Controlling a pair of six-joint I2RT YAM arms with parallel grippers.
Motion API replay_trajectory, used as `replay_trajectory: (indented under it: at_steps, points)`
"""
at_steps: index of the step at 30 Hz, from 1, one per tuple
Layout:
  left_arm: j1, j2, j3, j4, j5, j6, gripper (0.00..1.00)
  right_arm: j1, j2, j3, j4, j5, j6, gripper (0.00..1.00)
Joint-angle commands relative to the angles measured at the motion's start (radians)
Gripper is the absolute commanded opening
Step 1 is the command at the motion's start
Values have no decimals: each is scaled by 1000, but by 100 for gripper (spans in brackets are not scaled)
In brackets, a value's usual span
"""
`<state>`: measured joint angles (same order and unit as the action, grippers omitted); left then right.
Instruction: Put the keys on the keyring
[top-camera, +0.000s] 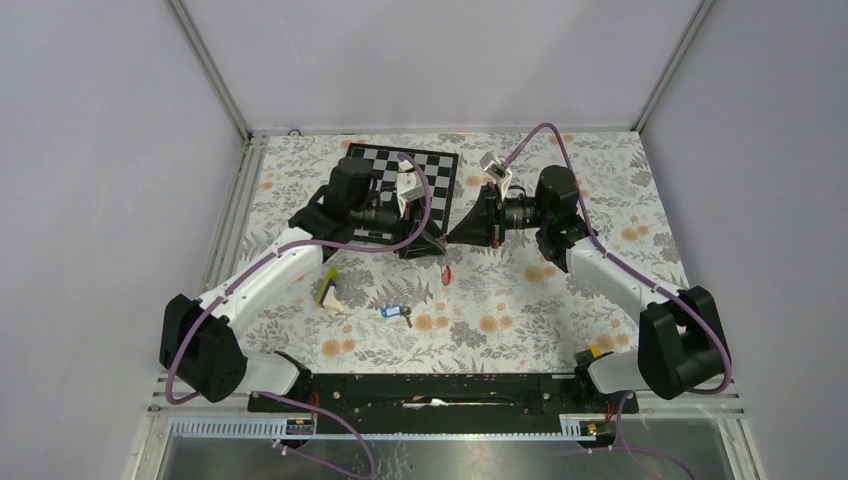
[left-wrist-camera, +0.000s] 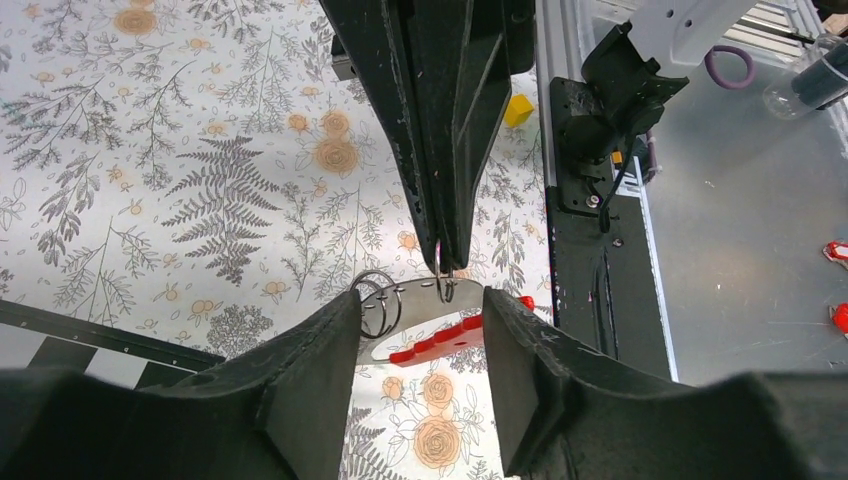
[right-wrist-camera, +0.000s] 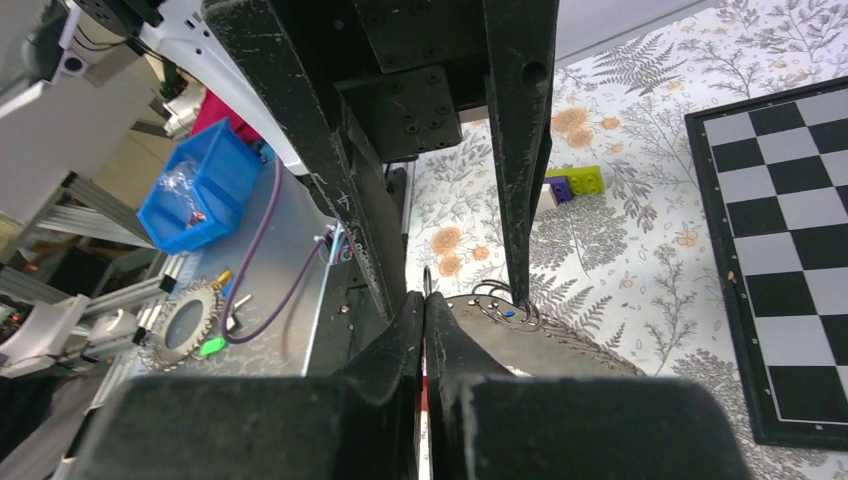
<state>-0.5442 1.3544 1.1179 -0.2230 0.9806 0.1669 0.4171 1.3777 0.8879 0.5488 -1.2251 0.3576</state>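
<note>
The keyring is a grey and red strap carrying metal rings, held up above the floral table. My right gripper is shut on it, and a red sliver shows between its pads. In the left wrist view the right gripper's tips pinch a ring at the strap's top edge. My left gripper is open, its fingers standing on either side of the strap. From above, the two grippers meet tip to tip, and the keyring's red end hangs below them. The keys, with a blue tag, lie on the table nearer the arm bases.
A yellow-purple-white wedge block lies left of the keys. A checkerboard sits behind the grippers. The black base rail runs along the near edge. A blue bin stands off the table.
</note>
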Motion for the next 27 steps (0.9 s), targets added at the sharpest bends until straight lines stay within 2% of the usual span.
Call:
replay_trajectory:
  at_steps: [1,8,15,17,22,27]
  points:
    - [15,-23,-15,113,70,-53,50,3,0,-15,233,-30,163,0]
    - [24,-22,-25,145,93,-69,33,3,-2,-32,253,-27,163,0]
    - [32,-21,-18,157,112,-85,31,3,5,-47,245,-27,136,0]
    - [32,-21,-23,161,126,-86,32,3,6,-46,238,-25,128,0]
    - [32,-30,-39,165,150,-68,44,3,9,-42,208,-23,100,0]
    - [37,-32,-20,133,165,-33,50,3,10,-38,167,-22,66,0]
